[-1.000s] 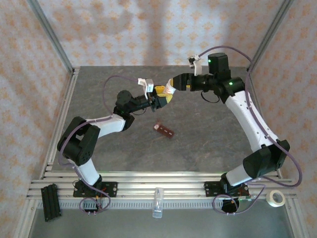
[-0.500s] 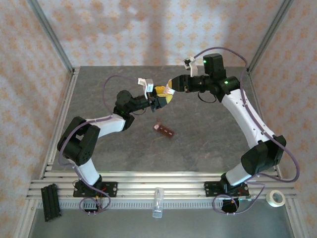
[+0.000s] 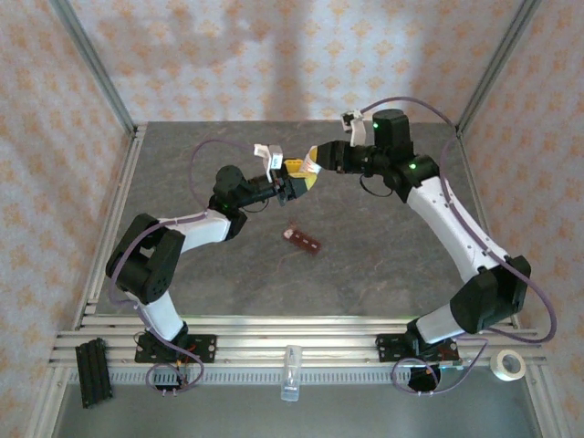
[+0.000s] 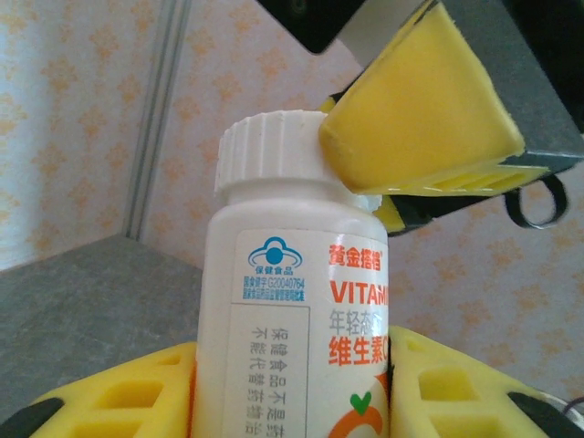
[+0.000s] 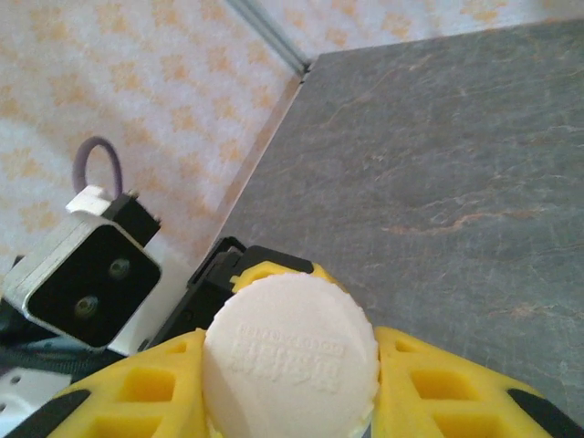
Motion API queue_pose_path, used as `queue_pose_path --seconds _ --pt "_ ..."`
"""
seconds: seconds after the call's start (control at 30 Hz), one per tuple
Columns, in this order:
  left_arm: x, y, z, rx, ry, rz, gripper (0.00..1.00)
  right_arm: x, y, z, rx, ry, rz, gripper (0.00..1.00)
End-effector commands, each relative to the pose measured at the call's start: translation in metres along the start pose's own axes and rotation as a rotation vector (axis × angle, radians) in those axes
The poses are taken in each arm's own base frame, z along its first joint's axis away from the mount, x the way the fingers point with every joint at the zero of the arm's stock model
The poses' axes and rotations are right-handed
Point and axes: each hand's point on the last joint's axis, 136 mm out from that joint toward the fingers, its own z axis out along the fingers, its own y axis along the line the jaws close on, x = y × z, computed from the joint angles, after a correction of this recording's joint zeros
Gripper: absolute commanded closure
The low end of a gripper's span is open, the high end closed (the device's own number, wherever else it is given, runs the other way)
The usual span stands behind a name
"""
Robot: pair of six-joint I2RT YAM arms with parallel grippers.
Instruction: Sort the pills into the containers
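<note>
L end effector (image 4: pixel 285 370): closed on the body of a white pill bottle (image 4: pixel 292 301). Yellow pads press both sides of it, label w/ red "VITAMI…" text facing the L wrist cam.

R end effector (image 5: pixel 290 379): comes at the bottle from the opposite end, closed onto the white ribbed cap (image 5: pixel 290 351). In the R wrist view a yellow pad sits tight against each side of the cap. In the L wrist view one R finger (image 4: pixel 415 114) butts against the cap's rim, and the other is hidden behind the cap.

From the top cam the bottle hangs btwn the two end effectors over the far half of the counter (image 3: pixel 383 265), cap end toward the R arm. Can't tell how high it sits off the surface.

Containers (image 3: pixel 303 241): short reddish-brown strip flat on the counter, on the arm-base side of the bottle and roughly straight in line w/ it. It's well apart from the bottle and from both end effectors, nothing touching it, lying at a slant. Too small to see inside the compartments.

Clear tube (image 3: pixel 290 372): farther again from the bottle on the same side, past the containers, on the rail at the near edge.
</note>
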Motion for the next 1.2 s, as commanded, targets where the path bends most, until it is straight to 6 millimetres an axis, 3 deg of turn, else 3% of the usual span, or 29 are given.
queue_pose_path --seconds 0.0,0.2,0.37,0.47,0.57,0.63,0.73,0.93,1.17 --pt "-0.029 -0.018 0.003 -0.055 -0.086 0.212 1.0 0.002 -0.005 0.007 0.063 -0.082 0.136 0.73" --pt "-0.005 -0.026 0.011 -0.204 0.038 0.429 1.0 0.012 -0.02 0.016 0.11 -0.149 0.269 0.73" --pt "0.0 -0.027 0.015 -0.209 0.031 0.423 1.0 0.013 -0.022 0.019 0.12 -0.149 0.282 0.71" --pt "0.003 -0.026 0.016 -0.206 0.032 0.408 1.0 0.009 -0.021 0.014 0.146 -0.145 0.259 0.61" --pt "0.006 -0.024 0.016 -0.186 0.032 0.387 1.0 0.001 -0.018 0.002 0.166 -0.143 0.216 0.38" --pt "0.002 -0.022 0.014 -0.17 0.015 0.362 1.0 -0.005 -0.012 -0.01 0.162 -0.149 0.185 0.27" --pt "-0.005 -0.021 0.011 -0.128 -0.017 0.317 1.0 -0.014 -0.008 -0.029 0.164 -0.171 0.142 0.2" --pt "-0.02 -0.02 0.005 -0.043 -0.079 0.216 1.0 -0.02 0.001 -0.045 0.133 -0.118 0.014 0.18" --pt "-0.023 -0.022 0.005 0.018 -0.082 0.139 1.0 -0.021 0.02 -0.035 0.011 -0.063 -0.045 0.19"
